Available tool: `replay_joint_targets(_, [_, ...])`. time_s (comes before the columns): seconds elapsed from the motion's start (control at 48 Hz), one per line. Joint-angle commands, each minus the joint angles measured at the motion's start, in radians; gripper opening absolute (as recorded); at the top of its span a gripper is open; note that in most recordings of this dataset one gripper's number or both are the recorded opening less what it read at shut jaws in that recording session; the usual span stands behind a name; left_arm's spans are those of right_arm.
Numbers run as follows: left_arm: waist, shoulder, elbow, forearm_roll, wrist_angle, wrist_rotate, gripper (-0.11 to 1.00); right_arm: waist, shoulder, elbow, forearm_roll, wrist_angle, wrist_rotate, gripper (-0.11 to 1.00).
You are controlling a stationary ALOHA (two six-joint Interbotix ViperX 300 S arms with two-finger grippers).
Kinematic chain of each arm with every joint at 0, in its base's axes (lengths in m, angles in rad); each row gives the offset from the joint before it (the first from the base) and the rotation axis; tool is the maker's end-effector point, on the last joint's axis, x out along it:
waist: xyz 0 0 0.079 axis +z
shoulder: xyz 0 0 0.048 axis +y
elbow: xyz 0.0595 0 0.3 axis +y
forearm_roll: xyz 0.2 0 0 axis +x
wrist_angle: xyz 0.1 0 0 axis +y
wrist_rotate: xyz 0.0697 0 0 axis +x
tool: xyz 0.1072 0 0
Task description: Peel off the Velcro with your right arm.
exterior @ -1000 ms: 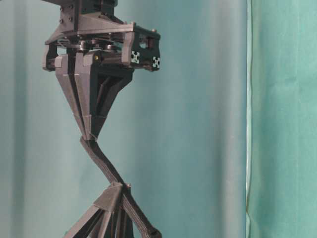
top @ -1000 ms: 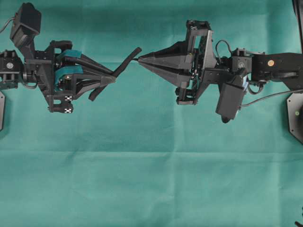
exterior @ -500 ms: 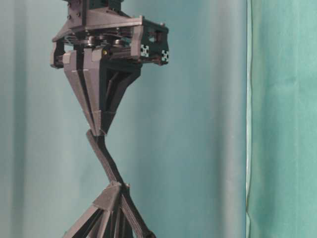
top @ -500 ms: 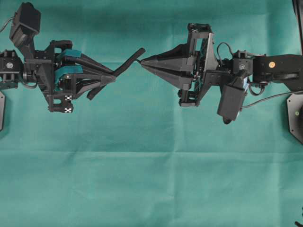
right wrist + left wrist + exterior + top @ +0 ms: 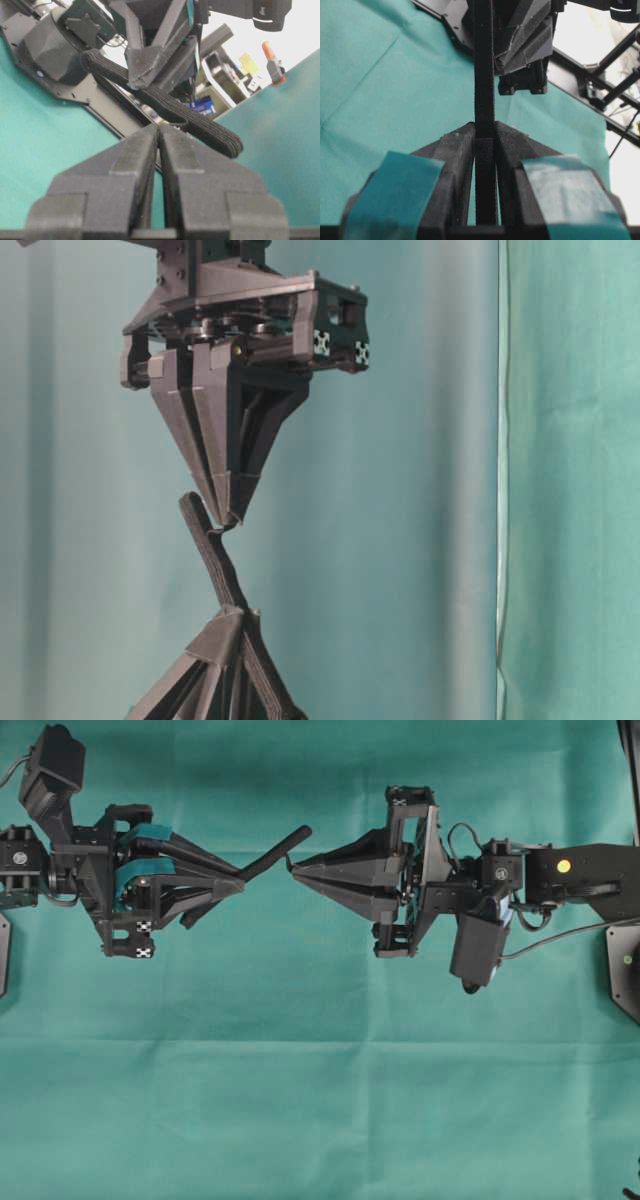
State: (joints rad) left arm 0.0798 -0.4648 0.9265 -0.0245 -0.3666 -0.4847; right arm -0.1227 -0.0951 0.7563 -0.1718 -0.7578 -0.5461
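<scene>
The Velcro point(image 5: 272, 852), a black ribbed strap, hangs in the air between both grippers. My left gripper point(image 5: 243, 880), with teal pads, is shut on its lower part; the strap runs straight out between its tips in the left wrist view point(image 5: 483, 75). My right gripper point(image 5: 293, 868), all black with long wedge fingers, is shut. Its tips meet the strap just below the free end in the table-level view point(image 5: 228, 521), where a thin black flap curls from the strap into them. The right wrist view shows the strap point(image 5: 200, 122) crossing just beyond the shut tips point(image 5: 160, 126).
Green cloth point(image 5: 320, 1100) covers the table and a green curtain point(image 5: 570, 480) hangs behind. The right arm's boxy camera module point(image 5: 475, 948) hangs below its wrist. A black arm base point(image 5: 625, 965) sits at the right edge.
My right gripper has shifted slightly toward the front in the overhead view. The strap's free end, bent toward its tips before, now stands straight past them.
</scene>
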Motion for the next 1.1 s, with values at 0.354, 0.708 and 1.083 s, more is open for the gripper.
replay_joint_targets(0.354, [0.002, -0.011, -0.014, 0.0, -0.014, 0.003, 0.1, 0.023, 0.012, -0.038, 0.003, -0.005, 0.002, -0.09])
replay_joint_targets(0.708, [0.008, -0.011, -0.011, 0.0, -0.034, 0.003, 0.1, 0.049, 0.043, -0.06, 0.002, -0.003, 0.002, -0.09])
replay_joint_targets(1.083, [0.011, -0.008, -0.011, 0.0, -0.057, 0.003, 0.1, 0.074, 0.091, -0.094, 0.002, -0.003, 0.002, -0.09])
